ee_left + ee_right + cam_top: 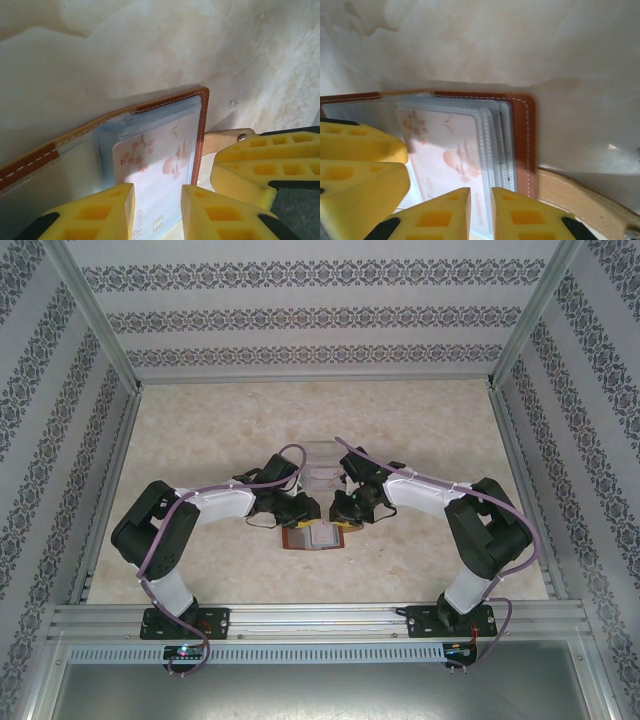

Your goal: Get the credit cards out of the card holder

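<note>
Inward, low: left pincer (308,512) opposite right pincer (338,512).

Card holder (530,145) open, pink card (445,155) pocketed, R gripper (481,200) close over.

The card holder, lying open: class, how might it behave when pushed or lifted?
The card holder lies flat on the smooth table, so it probably slides easily. Its stacked plastic pockets fan loosely, so it likely flops when lifted.
</note>
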